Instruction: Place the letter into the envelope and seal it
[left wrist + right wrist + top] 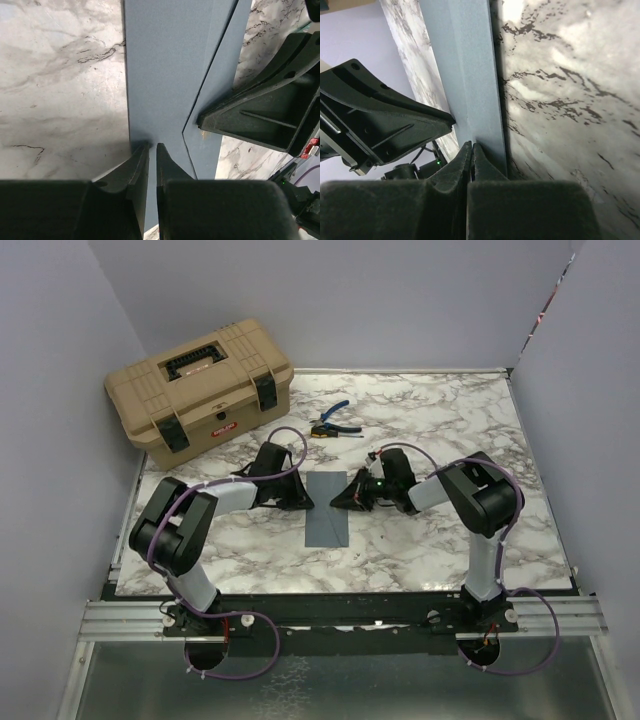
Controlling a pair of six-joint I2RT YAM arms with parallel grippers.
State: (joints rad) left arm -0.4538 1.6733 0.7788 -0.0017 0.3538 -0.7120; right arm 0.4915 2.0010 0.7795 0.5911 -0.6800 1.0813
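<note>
The slate blue-grey envelope [326, 512] lies flat on the marble table between my two grippers. In the left wrist view the envelope [165, 65] shows its folded-down flap edge running diagonally. My left gripper [305, 502] is shut, its tips [153, 146] resting on the envelope near its left edge. My right gripper [339, 503] is shut, its tips [472, 145] on the envelope [470, 75] from the other side, touching the flap's point. Neither grips anything. The cream-tan letter is not visible in any view.
A tan plastic toolbox [200, 390] stands at the back left. Blue-handled pliers [333, 420] lie behind the envelope. Pale walls close in the table on the left, back and right.
</note>
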